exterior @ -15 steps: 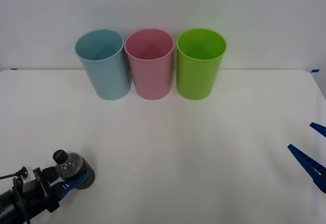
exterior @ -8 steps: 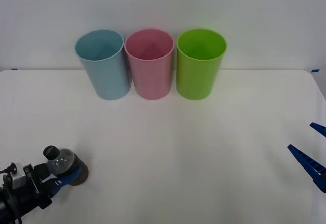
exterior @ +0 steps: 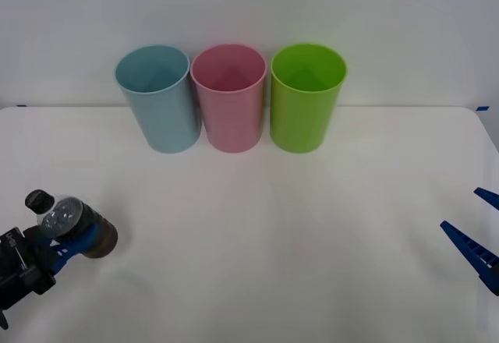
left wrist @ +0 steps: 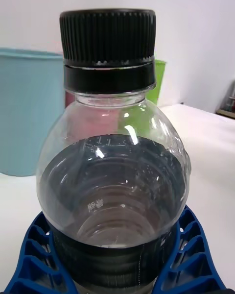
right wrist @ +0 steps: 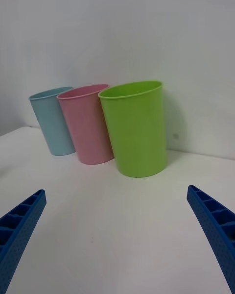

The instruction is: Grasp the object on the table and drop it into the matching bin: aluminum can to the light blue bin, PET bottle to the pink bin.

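1. Your tabletop (exterior: 257, 242) is wide, plain and white; three bins stand in a row at its far edge, the light blue bin (exterior: 158, 97) on the robot's left, the pink bin (exterior: 229, 96) touching it in the middle, a green bin (exterior: 306, 96) just beside that.
2. Your left end effector (exterior: 66, 242) sits at the near left corner, its blue ribbed fingers (left wrist: 34, 255) closed round the lower body of the PET bottle (exterior: 69, 224); your right end effector (exterior: 477, 238) waits at the right edge, fingers spread wide and holding nothing.
3. The bottle is small, stubby and clear, with a black ribbed cap (left wrist: 107, 46) and a dark label band; it is well apart from the bins; its long axis tilts, cap up and toward the robot's left.
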